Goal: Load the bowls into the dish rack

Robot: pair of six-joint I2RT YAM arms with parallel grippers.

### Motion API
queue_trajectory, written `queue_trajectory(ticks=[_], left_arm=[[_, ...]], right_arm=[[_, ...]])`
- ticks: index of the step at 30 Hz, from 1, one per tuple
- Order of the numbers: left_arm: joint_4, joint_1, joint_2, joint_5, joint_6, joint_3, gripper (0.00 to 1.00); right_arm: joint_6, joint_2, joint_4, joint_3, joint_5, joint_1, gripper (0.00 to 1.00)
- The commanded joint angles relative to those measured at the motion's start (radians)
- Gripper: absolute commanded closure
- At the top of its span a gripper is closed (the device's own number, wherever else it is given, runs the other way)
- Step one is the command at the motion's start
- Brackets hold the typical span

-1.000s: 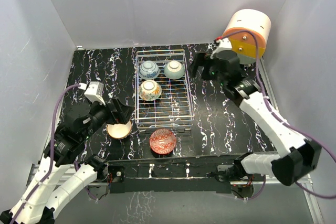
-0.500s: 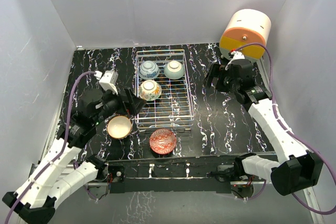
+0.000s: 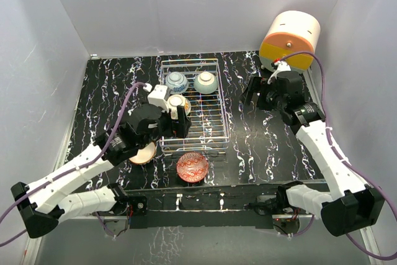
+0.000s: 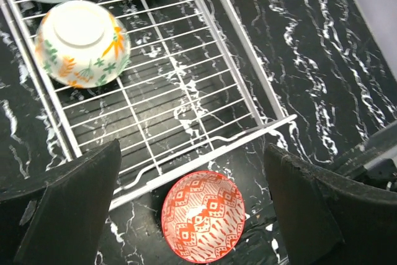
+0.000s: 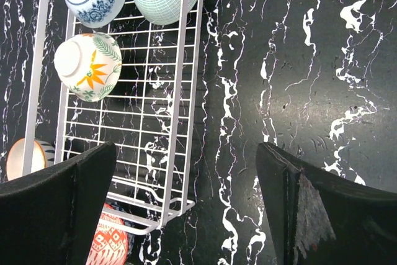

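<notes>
left gripper spread wide, empty. The red patterned bowl is below, nearer the front table edge, upright on the table. Front rail of the dish rack is just ahead of that bowl, and the leafy bowl sits inverted further ahead-left. cream-tan bowl is behind it under the left arm, outside the rack. right gripper also spread and empty, rack off to its left.

Risks: a straight drop clips the rail, a rim pinch slips on the glaze, or the arm nudges the cream-tan bowl.

Cream-and-orange cylindrical drawer unit at far right corner of black marbled table.
</notes>
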Motion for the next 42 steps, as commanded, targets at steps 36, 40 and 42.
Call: queue_trajectory(ticks=[36,40,42], left_arm=[[-0.425,-0.052,-0.286,-0.634,-0.544,-0.185,0.25],[-0.420,-0.054,-0.256,-0.664,-0.394,0.005,0.23],[-0.434,-0.054,-0.232,-0.688,-0.317,0.111,0.22]], right_arm=[[-0.065,-0.031,0.024,0.023,-0.206,0.058,0.01],[-0.035,-0.016,-0.005,0.097,-0.075,0.276,0.01],[-0.025,0.008,-0.012,0.144,0.002,0.398,0.01]])
